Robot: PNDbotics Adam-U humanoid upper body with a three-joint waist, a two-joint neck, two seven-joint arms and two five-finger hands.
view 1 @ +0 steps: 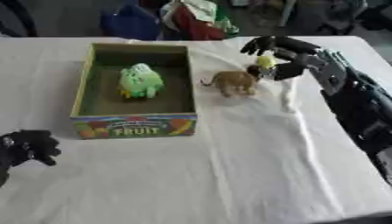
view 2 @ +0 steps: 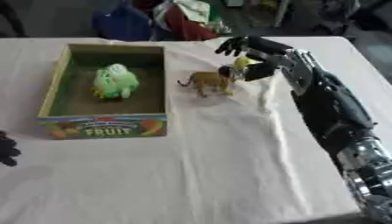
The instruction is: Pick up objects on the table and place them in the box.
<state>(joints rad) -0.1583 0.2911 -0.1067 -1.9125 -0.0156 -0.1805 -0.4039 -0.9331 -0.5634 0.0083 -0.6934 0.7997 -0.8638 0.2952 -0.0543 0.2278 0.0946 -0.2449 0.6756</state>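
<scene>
1. The box (view 1: 134, 124) sits on the white tablecloth (view 1: 229, 175) at about ten o'clock from the table's middle. It is an open cardboard tray with "FRUIT" printed on its near wall; the rest of the print is too blurred to read.
2. A green toy (view 1: 140, 81) lies inside the box, towards the far half of its floor. Its shape is soft and hard to make out; some yellow shows at its lower edge.
3. A brown toy animal (view 1: 232, 82) stands on the cloth just beside the box's right wall, at about three o'clock from the green toy. Its head end is partly hidden by the right hand.
4. The right hand (view 1: 277, 57) reaches in from two o'clock, its fingers open round a small yellow-green thing (view 1: 265, 61), with the thumb below it. Part of that thing is covered, so I cannot tell what it is. It shows just above the toy animal's head end; whether they touch cannot be told.
5. The left hand (view 1: 29, 146) hovers at eight o'clock near the table's edge, fingers curled and holding nothing. It is almost cut off in the right eye view.
6. Clutter beyond the far edge is blurred.
</scene>
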